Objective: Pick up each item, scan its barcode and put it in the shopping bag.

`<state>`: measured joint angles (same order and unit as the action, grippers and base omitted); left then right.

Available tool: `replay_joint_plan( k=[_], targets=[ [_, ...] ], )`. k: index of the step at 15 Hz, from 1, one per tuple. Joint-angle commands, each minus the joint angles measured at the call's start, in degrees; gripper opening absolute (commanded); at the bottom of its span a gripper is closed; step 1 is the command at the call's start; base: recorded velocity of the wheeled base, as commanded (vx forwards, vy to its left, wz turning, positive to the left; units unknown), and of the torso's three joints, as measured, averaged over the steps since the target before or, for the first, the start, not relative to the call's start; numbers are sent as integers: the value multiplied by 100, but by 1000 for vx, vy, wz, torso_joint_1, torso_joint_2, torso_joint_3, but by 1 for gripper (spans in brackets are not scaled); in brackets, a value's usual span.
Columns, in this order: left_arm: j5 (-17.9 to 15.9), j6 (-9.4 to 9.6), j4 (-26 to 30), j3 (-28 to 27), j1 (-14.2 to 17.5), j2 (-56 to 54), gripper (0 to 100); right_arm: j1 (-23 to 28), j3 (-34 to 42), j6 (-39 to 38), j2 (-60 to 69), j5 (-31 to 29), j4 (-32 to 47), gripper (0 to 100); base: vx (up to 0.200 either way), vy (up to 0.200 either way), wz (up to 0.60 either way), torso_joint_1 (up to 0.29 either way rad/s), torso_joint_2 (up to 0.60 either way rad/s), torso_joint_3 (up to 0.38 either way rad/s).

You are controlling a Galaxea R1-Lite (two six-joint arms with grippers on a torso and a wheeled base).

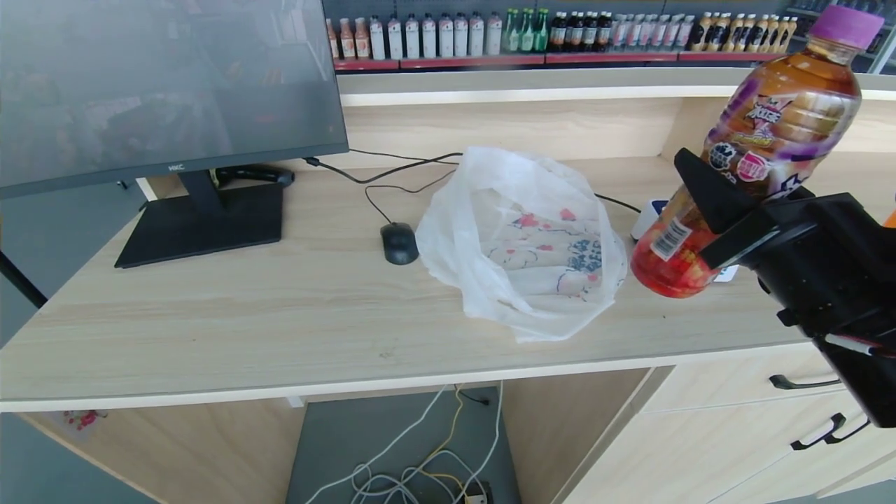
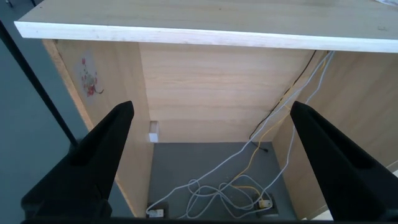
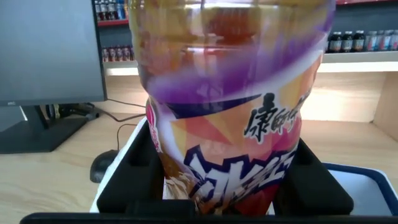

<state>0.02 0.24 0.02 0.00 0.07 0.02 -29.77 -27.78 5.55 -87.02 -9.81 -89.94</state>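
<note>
right pincer (image 1: 728, 210) grips tilted bottle (image 1: 777, 133)
3 o'clock of the bag (image 1: 521, 245) holding something printed; left pincer (image 2: 211, 155) spread wide

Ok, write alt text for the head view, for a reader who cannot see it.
The right hand grips a tilted drink bottle with a purple cap above the right end of a wooden counter. A white plastic shopping bag lies mid-counter, with a mouse and a monitor to its left.
</note>
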Motion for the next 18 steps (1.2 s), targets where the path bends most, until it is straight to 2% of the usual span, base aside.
replay_joint_plan(
  k=[1, 4, 7, 9, 11, 12, 14, 18],
  targets=[
    [6, 2, 6, 0, 1, -2, 100, 6, -8, 34, -35, -3, -6, 0, 0, 0, 0, 0, 0, 0],
    [6, 2, -2, 0, 1, -2, 100, -29, -8, 69, -263, 6, -6, 0, 0, 0, 0, 0, 0, 0],
    [-2, 2, 6, 0, 1, -2, 100, -55, -324, 359, -826, 15, -6, 0, 0, 0, 0, 0, 0, 0],
    [6, 2, 6, 0, 1, -2, 100, -20, -553, 359, -1160, 243, -6, 0, 0, 0, 0, 0, 0, 0],
    [-2, 2, 6, 0, 1, -2, 100, 41, -1203, 359, -1467, 384, 73, 0, 0, 0, 0, 0, 0, 0],
    [6, 2, -2, 0, 1, -2, 100, 24, -1854, 368, -1626, 392, 486, 0, 0, 0, 0, 0, 0, 0],
    [-2, 2, 6, 0, 1, -2, 100, 24, -2574, 368, -1801, 401, 1154, 0, 0, 0, 0, 0, 0, 0],
    [-2, 2, 6, 0, 1, -2, 100, 41, -3585, 359, -2478, 498, 1726, 0, 0, 0, 0, 0, 0, 0]
  ],
)
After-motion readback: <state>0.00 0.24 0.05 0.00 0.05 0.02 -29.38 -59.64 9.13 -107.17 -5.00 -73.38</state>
